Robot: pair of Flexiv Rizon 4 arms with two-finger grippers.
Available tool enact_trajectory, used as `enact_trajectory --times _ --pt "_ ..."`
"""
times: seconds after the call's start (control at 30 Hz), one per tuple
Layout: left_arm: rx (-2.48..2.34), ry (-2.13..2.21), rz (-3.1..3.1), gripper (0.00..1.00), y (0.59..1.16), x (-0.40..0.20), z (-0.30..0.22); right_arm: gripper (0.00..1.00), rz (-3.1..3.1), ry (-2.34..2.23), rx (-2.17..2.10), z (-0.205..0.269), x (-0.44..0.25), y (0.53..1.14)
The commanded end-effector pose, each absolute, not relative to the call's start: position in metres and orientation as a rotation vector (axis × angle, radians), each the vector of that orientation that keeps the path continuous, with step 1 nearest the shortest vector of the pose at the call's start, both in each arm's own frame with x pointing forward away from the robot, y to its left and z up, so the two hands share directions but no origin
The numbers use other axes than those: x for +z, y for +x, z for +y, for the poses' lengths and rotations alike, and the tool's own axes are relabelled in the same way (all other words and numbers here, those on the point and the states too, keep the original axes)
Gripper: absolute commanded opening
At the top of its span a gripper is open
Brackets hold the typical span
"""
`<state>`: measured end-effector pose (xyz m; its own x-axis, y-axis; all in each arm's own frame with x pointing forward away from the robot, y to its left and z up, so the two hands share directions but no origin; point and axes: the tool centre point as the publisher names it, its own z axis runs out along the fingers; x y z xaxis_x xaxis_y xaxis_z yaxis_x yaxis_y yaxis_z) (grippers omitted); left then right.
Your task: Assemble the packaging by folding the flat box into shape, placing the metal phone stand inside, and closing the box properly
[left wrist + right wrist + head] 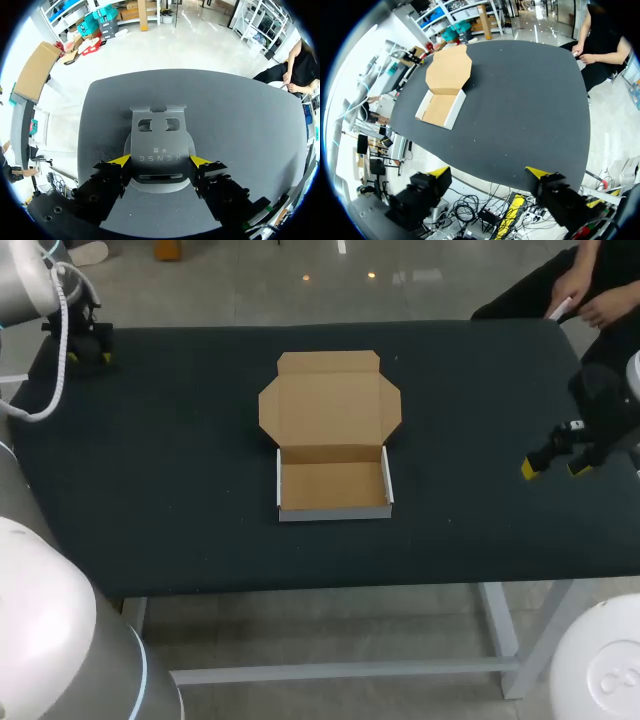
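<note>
Sitting in the middle of the frame in the head view, the cardboard box [335, 487] is already folded into a shallow tray with white outer walls and a brown inside, and nothing lies in it; its lid [330, 405] is open and leaning back, raised off the dark tabletop [180, 460], reaching from the tray's rear wall toward the top of the frame, with its tuck flap at the far end; the left claw [85, 345] is in the upper left corner of the frame, low over the tabletop's far left corner, well apart from the box; its wrist view shows the metal phone stand [159, 135] lying flat on the tabletop between the fingers, dark grey with two small square cut-outs near its far end; the left claw [160, 161] is clamped on it, the yellow fingertips [121, 160] meeting its two side edges; the right claw [555, 465] is at the right of the frame, over the tabletop near its right edge, also well apart from the box; its fingers stand wide apart and hold nothing; from its wrist view the right claw [488, 172] looks out across the tabletop, with the box [441, 107] far ahead of it.
</note>
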<state>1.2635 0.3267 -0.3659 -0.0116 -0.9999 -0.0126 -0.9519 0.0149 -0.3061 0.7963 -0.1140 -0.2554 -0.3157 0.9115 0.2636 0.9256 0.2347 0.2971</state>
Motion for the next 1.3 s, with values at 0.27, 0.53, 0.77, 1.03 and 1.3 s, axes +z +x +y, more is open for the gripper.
enact_trajectory --times 0.27,0.53,0.77,1.03,1.3 --pt "-0.356 -1.977 2.057 0.0 1.235 -0.351 0.316 1.0 -2.597 -1.582 -0.749 -0.105 -0.255 0.8" --pt "-0.391 -1.912 2.109 0.0 1.21 -0.341 0.302 1.0 -2.769 -1.318 -0.848 -0.098 -0.254 0.806" --pt "-0.432 -1.849 2.157 0.0 1.182 -0.332 0.289 1.0 -2.851 -1.101 -0.924 -0.097 -0.256 0.806" --pt "-0.438 -1.775 2.2 0.0 1.16 -0.328 0.275 1.0 -2.94 -0.869 -0.999 -0.1 -0.256 0.805" --pt "-0.455 -1.709 2.215 0.0 1.137 -0.322 0.264 1.0 -2.93 -0.627 -1.004 -0.098 -0.255 0.805"
